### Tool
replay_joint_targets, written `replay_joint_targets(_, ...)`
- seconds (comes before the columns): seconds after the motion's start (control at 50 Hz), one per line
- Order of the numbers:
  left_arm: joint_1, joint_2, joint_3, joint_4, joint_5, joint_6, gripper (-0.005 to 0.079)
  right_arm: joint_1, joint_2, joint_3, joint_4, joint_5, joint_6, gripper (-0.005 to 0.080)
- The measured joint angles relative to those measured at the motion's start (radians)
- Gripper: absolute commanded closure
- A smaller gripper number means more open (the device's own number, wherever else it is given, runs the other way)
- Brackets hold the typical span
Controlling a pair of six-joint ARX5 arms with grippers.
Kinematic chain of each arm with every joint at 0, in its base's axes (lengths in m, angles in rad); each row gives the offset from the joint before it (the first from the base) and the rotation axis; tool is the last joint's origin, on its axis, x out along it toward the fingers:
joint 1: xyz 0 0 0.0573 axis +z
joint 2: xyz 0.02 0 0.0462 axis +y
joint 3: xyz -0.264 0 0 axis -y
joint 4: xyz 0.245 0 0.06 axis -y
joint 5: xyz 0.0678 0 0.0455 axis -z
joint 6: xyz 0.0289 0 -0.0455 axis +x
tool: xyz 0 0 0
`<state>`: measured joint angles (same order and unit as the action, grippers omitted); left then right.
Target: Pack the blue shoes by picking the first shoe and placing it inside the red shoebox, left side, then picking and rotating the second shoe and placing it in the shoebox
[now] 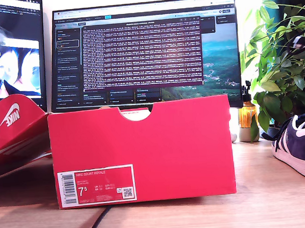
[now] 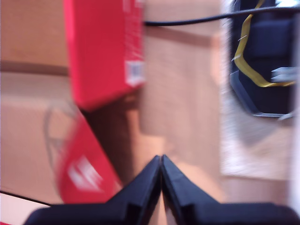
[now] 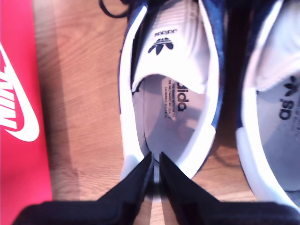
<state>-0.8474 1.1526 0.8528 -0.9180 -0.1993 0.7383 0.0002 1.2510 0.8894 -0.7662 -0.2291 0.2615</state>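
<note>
The red shoebox point(image 1: 144, 154) stands in the middle of the wooden table, its swoosh lid point(image 1: 17, 123) hanging open toward the exterior view's left. One blue shoe point(image 1: 299, 144) rests on the table at that view's right edge. No gripper shows whole in the exterior view. In the second wrist view my second gripper point(image 3: 154, 161) hovers over the heel of a blue shoe point(image 3: 213, 93), its fingers together but for a thin slit and holding nothing visible. The other blue shoe point(image 3: 276, 108) lies beside it. My first gripper point(image 2: 161, 159) is shut and empty, off to one side of the shoebox point(image 2: 103, 47).
A monitor point(image 1: 145, 49) stands behind the box, with a plant point(image 1: 281, 64) and an amber bottle point(image 1: 248, 115) at the exterior view's right. A black cable point(image 1: 98, 221) runs out under the box's front. A red swoosh-printed panel point(image 3: 18, 117) lies close beside the shoes.
</note>
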Motion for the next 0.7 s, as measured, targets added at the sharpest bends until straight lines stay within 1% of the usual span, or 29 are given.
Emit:
replay_joint_targets(0.06,-0.013,0.037,0.000,0.046,-0.029,0.000,0.0761,0.013,0.008,0.035,-0.034,-0.001,0.000,0.0680)
replay_joint_targets(0.14,-0.023,0.077,0.000,0.082,-0.038,0.000,0.0761,0.034,0.010,0.098,-0.074,-0.001,0.000,0.0543)
replay_joint_targets(0.18,-0.025,0.094,0.000,0.092,-0.042,0.000,0.0761,0.040,0.010,0.132,-0.093,-0.002,0.000,0.0498)
replay_joint_targets(0.22,-0.027,0.112,0.000,0.104,-0.055,0.000,0.0761,0.046,0.010,0.167,-0.111,-0.003,-0.003,0.0483)
replay_joint_targets(0.34,-0.027,0.164,0.000,0.152,-0.087,0.001,0.0761,0.059,0.010,0.230,-0.144,-0.005,-0.027,0.0482)
replay_joint_targets(0.42,-0.027,0.186,0.000,0.168,-0.105,0.002,0.0761,0.061,0.026,0.230,-0.169,-0.005,-0.028,0.0439)
replay_joint_targets(0.54,-0.028,0.202,0.000,0.179,-0.125,0.002,0.0761,0.062,0.112,0.230,-0.187,-0.005,-0.048,0.0355)
replay_joint_targets(0.7,-0.028,0.202,0.000,0.181,-0.135,0.002,0.0761,0.072,0.236,0.227,-0.189,-0.004,-0.074,0.0341)
